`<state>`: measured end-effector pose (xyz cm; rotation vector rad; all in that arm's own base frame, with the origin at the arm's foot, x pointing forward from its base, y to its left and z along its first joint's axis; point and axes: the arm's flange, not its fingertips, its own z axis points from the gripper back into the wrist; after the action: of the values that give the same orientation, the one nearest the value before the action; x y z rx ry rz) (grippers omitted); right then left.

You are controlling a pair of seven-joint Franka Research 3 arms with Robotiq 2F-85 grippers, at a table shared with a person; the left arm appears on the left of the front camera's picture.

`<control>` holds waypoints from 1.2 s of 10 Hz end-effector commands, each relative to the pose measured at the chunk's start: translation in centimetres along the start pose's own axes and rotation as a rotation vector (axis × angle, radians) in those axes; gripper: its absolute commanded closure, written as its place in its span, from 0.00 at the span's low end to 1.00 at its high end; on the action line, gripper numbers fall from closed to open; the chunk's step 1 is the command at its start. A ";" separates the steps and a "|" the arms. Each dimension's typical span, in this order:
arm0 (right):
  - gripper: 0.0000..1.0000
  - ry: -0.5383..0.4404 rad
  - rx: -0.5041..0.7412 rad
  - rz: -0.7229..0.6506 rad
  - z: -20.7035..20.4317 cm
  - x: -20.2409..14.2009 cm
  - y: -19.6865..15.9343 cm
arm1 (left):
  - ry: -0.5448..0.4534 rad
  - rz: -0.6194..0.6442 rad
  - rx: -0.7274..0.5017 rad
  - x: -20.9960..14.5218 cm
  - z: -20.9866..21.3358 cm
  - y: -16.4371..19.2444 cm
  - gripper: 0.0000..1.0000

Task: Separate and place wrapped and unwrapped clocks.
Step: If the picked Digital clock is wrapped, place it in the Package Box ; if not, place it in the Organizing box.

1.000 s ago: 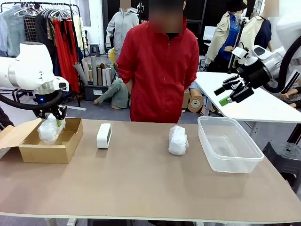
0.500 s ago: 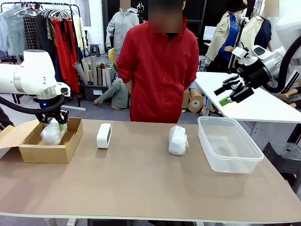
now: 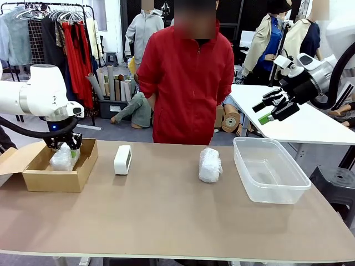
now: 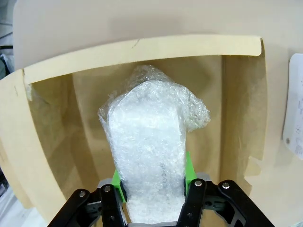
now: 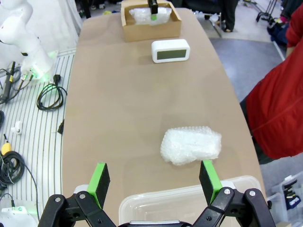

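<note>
Left tool (image 4: 154, 178) had the whitish bubble-wrap bundle (image 4: 147, 142) clamped, low in the brown cardboard box (image 3: 39, 178) at frame left, right tool (image 5: 154, 176) gaping wide, so I'd say letting go came next.

The front camera sits on the robot's side, facing across the whole bench (image 3: 166, 221) toward the person (image 3: 186, 83) at the far edge. The left wrist camera hangs close over the box (image 4: 236, 118), looking down along the left pincer (image 4: 154, 179) at the boxed bundle (image 4: 147, 137). The right wrist camera rides high past the tub (image 5: 165, 201), looking beyond the right pincer (image 5: 154, 182) down the bench's length. Front and right views share clock (image 5: 170, 50), loose bundle (image 5: 191, 145), tub, box; all three share the boxed bundle
</note>
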<state>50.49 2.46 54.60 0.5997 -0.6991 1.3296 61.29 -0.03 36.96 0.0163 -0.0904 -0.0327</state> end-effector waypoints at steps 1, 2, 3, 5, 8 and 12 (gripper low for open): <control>0.00 -0.003 -0.001 0.003 0.0 0.1 0.0 | 0.001 0.001 -0.001 -0.3 -0.9 0.5 1.00; 0.00 -0.003 -0.001 0.003 0.0 0.1 0.0 | 0.006 0.010 0.003 -0.4 -1.7 0.5 1.00; 0.00 -0.003 -0.001 0.003 0.0 0.1 0.0 | 0.008 0.012 0.003 -0.5 -2.0 0.5 1.00; 0.00 -0.003 -0.001 0.003 0.0 0.1 0.0 | 0.005 0.016 0.011 -0.6 -2.2 0.5 0.70; 0.00 -0.003 -0.001 0.003 0.0 0.1 0.0 | 0.003 0.021 0.011 -0.8 -2.1 0.4 0.12; 0.00 -0.003 -0.001 0.003 0.0 0.1 0.0 | -0.022 0.023 0.013 -1.4 -0.5 0.2 0.00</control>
<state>50.49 2.46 54.60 0.5997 -0.6991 1.3296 60.92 0.11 36.11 0.0165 -0.0909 -0.0193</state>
